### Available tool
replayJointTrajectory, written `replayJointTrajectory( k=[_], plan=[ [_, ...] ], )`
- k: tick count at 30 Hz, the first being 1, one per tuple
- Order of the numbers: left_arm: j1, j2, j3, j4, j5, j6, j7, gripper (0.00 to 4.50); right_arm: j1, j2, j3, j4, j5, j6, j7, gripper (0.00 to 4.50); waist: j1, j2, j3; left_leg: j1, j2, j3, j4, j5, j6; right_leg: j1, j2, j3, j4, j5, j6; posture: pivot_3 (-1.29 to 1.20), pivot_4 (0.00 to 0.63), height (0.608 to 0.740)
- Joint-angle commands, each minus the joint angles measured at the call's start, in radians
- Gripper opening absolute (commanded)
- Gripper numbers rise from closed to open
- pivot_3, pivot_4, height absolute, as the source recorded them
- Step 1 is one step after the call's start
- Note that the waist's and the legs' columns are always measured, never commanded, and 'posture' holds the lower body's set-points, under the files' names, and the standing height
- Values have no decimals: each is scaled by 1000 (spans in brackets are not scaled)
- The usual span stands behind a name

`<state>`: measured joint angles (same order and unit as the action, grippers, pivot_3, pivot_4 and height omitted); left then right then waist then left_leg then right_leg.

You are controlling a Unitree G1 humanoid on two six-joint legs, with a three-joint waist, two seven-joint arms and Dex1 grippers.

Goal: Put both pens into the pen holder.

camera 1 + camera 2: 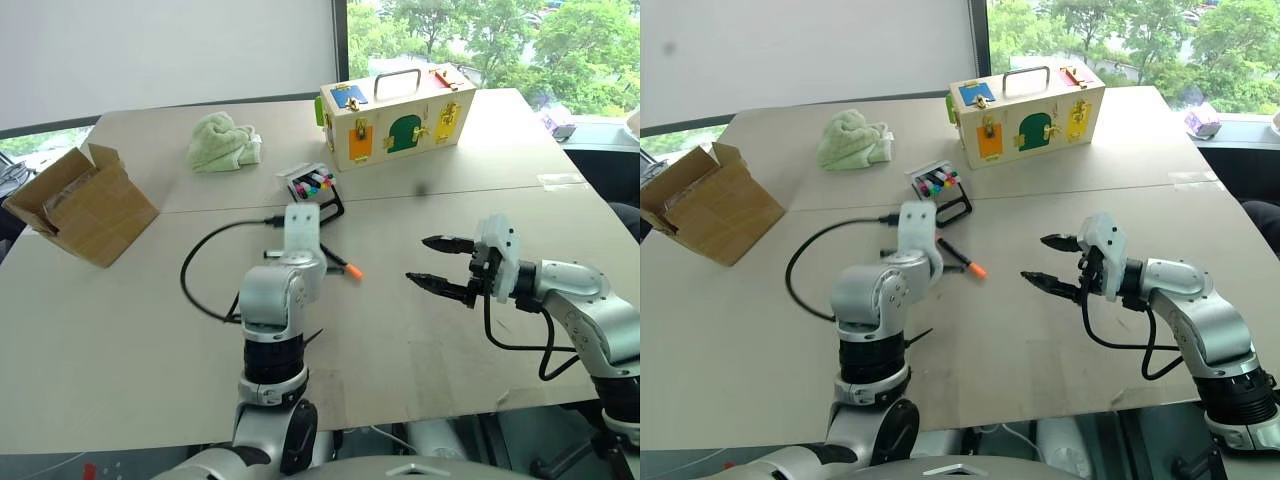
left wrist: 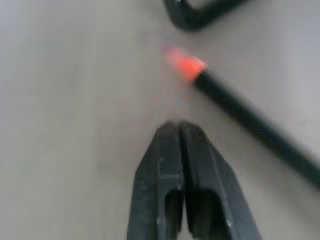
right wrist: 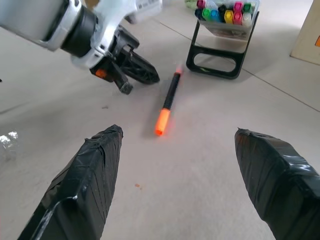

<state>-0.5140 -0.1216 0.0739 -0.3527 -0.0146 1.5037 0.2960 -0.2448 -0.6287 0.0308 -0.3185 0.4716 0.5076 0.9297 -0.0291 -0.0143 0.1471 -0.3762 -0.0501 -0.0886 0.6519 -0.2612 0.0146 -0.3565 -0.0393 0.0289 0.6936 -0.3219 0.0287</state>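
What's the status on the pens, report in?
Left gripper shut on nothing, beside the orange-tipped pen. Right gripper open, empty. Pen flat on the table, short of the pen holder. Nothing blocking.

From my head, my own left forearm covers my left pincer [image 3: 131,75] and the far end of the orange-tipped pen [image 1: 962,257], so only its near part pokes out. At my left wrist that pen runs off the picture's edge, its tip smeared to a soft glow, and the pen holder [image 3: 221,47] is cut down to one bend of its black loop. The second pen I cannot pick out among the markers [image 3: 227,11] bunched there; they are too small to tell apart. The cardboard box [image 1: 78,203] is clipped at the picture's side.
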Motion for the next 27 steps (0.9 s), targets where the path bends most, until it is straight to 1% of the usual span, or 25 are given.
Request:
replayJointTrajectory(
  k=[1,5,8,9,10,11,12,13,15,17,18,21,22,23,26,27],
  plan=[
    [122,22,52,8,48,111,2,31,-6,-5,-3,-28,0,-18,3,3788,-8,0,0,0,0,1,0,0,0,0,0,1,0,0,0,0,150,740],
    [151,61,52,-73,34,109,-45,31,-14,0,7,-17,-2,-22,8,3788,-15,0,0,0,0,2,-2,-2,-2,-3,2,7,-1,0,0,0,150,740],
    [156,62,77,-174,-37,84,-148,767,-24,6,17,-15,-1,-20,10,3788,-13,-1,1,-1,1,2,-3,-2,-3,-5,4,9,-1,0,0,0,150,740],
    [159,66,81,-195,-59,83,-180,1307,-28,8,20,-14,0,-18,10,3788,-12,-1,1,-1,2,1,-3,-2,-3,-6,4,8,-1,0,0,0,150,740],
    [183,120,50,-232,-96,43,-243,1439,-30,6,27,-16,-2,-10,8,3788,-10,-2,1,-2,2,1,-3,-2,-3,-6,4,8,-2,0,0,0,150,740],
    [207,173,21,-261,-125,-2,-297,2048,-35,5,37,-15,-8,-2,4,3788,-10,-3,2,-2,1,1,-3,-2,-3,-6,4,8,-2,0,0,0,150,740],
    [240,223,3,-294,-163,-43,-362,2277,-41,6,56,-14,-21,12,-7,3788,-11,-3,3,-2,1,1,-3,-3,-3,-6,4,8,-2,0,0,0,150,740],
    [273,268,-6,-322,-196,-83,-419,2658,-46,11,77,-15,-34,22,-19,3788,-12,-4,3,-2,1,1,-3,-3,-3,-7,4,9,-2,0,-1,0,150,740],
    [377,378,28,-371,-257,-213,-566,2658,-78,60,152,-3,-90,45,-77,3788,-5,-4,5,-3,1,0,-3,-3,-3,-7,3,8,-3,0,-1,0,150,740],
    [480,487,71,-392,-285,-345,-700,2658,-115,129,212,31,-141,44,-134,3788,-9,-6,6,-3,2,0,-3,-3,-4,-8,3,8,-4,0,-1,0,150,740],
    [521,525,96,-389,-293,-422,-755,2658,-133,159,236,51,-160,41,-154,3788,-12,-6,7,-4,2,-1,-5,-3,-4,-9,3,8,-5,0,-1,0,150,740],
    [618,582,274,-357,-394,-624,-953,2658,-193,265,322,140,-229,41,-213,3788,-3,-5,8,-8,2,-1,-5,-3,-4,-15,3,8,-4,0,-2,0,150,740],
    [639,596,314,-345,-418,-670,-998,2658,-205,286,348,170,-255,27,-223,3788,0,-4,9,-11,1,-1,-5,-3,-4,-18,3,8,-4,1,-3,0,150,740],
    [658,610,335,-327,-434,-719,-1031,2658,-214,301,363,193,-276,15,-228,3788,4,-4,9,-16,2,-1,-3,-3,-4,-23,3,7,-4,2,-4,0,150,740],
    [707,638,403,-301,-518,-811,-1134,2658,-238,340,396,287,-340,-5,-260,3788,18,-4,9,-18,1,-4,-2,-3,-4,-23,1,4,-6,2,-4,0,150,740],
    [721,648,418,-298,-538,-839,-1162,2697,-245,340,407,322,-367,-18,-264,3547,19,-4,9,-19,-1,-4,-2,-3,-4,-23,0,3,-7,2,-4,0,150,740]
  ],
)
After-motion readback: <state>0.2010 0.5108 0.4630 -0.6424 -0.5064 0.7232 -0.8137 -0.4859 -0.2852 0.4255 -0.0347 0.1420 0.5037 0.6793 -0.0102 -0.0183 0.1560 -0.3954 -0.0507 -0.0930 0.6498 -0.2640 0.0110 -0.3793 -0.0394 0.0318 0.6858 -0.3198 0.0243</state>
